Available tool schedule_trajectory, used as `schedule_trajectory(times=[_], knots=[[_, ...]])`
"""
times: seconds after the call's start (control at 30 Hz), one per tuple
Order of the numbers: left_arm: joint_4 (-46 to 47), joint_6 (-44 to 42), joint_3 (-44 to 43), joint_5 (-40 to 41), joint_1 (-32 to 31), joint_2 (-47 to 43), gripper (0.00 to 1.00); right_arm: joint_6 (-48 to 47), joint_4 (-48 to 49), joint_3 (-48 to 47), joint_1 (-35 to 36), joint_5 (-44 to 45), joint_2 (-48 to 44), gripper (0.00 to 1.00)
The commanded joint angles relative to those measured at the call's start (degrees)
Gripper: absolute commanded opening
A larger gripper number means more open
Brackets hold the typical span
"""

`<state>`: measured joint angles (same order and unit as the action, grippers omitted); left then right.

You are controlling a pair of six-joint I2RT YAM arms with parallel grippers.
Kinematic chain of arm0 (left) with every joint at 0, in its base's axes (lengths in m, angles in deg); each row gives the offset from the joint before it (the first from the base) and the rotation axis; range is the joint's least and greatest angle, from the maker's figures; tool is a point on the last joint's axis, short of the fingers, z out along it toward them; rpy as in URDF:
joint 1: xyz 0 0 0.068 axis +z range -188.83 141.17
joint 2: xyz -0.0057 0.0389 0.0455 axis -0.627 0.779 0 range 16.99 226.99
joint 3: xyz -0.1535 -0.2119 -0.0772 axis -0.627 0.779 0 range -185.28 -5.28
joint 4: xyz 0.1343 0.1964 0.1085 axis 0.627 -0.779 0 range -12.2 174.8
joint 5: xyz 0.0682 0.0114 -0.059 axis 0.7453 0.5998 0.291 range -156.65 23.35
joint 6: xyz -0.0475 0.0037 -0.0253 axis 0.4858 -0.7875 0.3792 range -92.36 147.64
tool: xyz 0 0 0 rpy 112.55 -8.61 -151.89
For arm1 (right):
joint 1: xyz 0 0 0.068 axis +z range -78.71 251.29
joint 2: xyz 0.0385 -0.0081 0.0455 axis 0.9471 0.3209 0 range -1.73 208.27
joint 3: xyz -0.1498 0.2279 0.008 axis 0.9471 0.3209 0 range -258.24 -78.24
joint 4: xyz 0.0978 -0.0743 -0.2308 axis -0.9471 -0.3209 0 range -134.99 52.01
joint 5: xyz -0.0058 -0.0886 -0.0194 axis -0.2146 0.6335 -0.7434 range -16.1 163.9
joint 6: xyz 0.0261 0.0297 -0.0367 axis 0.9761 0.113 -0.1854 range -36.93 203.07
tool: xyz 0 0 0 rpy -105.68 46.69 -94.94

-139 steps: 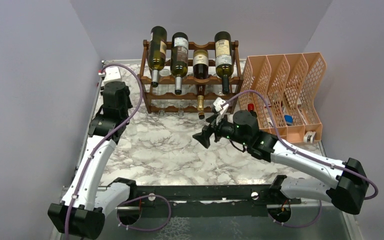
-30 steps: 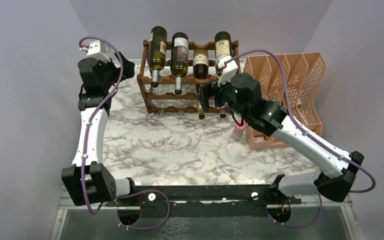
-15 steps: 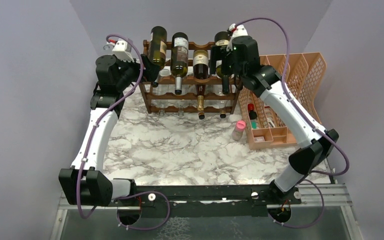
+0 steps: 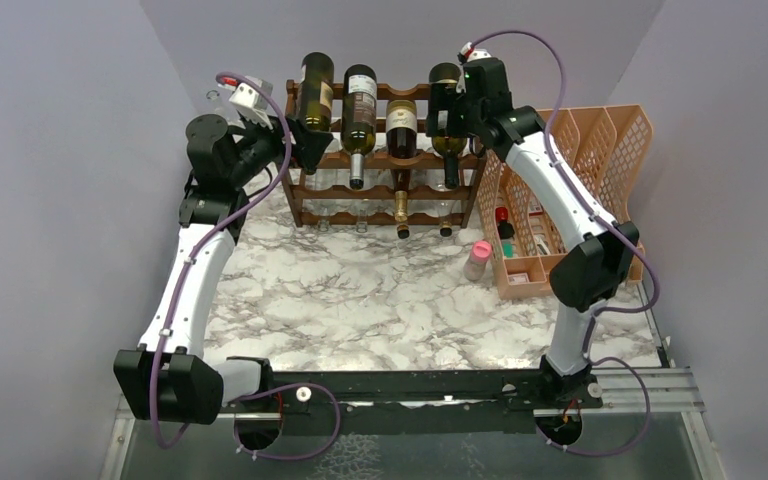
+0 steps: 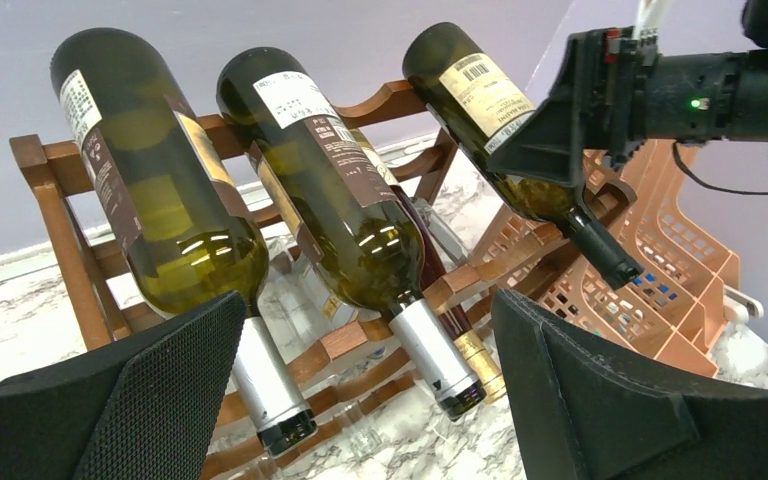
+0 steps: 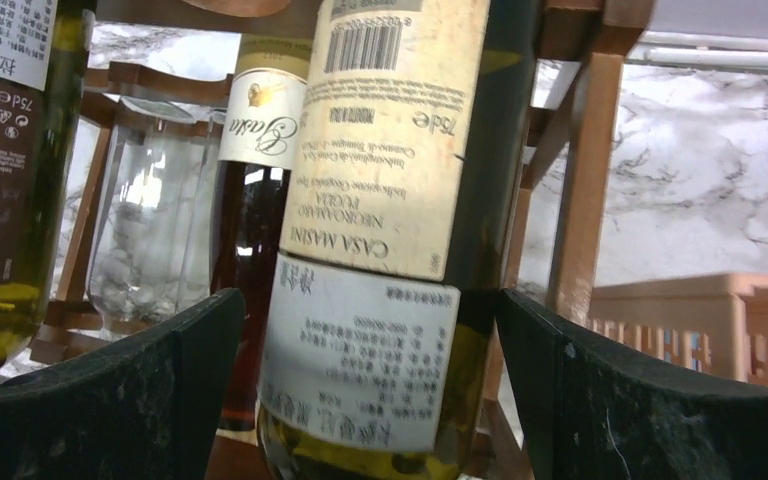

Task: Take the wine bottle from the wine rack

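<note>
The dark reddish-brown wine rack (image 4: 332, 187) stands at the back of the marble table with several bottles lying in it, necks toward me. My right gripper (image 4: 445, 112) is open and straddles the body of the top right wine bottle (image 6: 390, 250), with a gap showing at each finger (image 6: 160, 390). The same bottle (image 5: 490, 110) appears in the left wrist view with the right gripper's fingers over it. My left gripper (image 5: 368, 300) is open and empty in front of the rack's left end (image 4: 295, 150), facing the silver-capped necks of two green bottles (image 5: 190, 240).
An orange mesh file organizer (image 4: 580, 170) stands right of the rack, with small items in its front tray. A small pink-capped bottle (image 4: 478, 258) stands on the marble just left of it. Clear empty bottles lie in the lower tiers (image 6: 150, 230). Purple walls close in on both sides.
The right arm rose from in front of the rack and set its open jaws over the top right bottle. The left gripper swung right to the rack's left end.
</note>
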<state>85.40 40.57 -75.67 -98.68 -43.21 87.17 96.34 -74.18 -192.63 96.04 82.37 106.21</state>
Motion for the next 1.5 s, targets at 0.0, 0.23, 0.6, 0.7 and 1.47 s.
schedule_trajectory(times=[0.0,0.23,0.6,0.7,1.47], knots=[[2.8,-0.1,1.0,-2.1,-0.2,-1.4,0.99,0.8,-1.3,-4.5,0.3,-1.4,3.4,0.97],[2.8,0.0,1.2,-1.2,-0.3,-1.5,0.99,1.4,-1.7,-6.6,0.0,0.3,6.1,0.96],[3.1,-0.1,1.6,-0.3,-0.3,-1.9,0.99,3.3,-4.2,-9.2,-1.5,-3.5,8.2,0.91],[3.1,-0.2,1.6,-0.5,-0.3,-1.8,0.99,3.8,-4.1,-8.8,-1.9,-5.3,8.4,0.85],[12.3,1.6,6.8,-2.4,-1.6,-2.2,0.99,29.6,33.1,20.2,-8.3,-24.9,-9.5,0.51]])
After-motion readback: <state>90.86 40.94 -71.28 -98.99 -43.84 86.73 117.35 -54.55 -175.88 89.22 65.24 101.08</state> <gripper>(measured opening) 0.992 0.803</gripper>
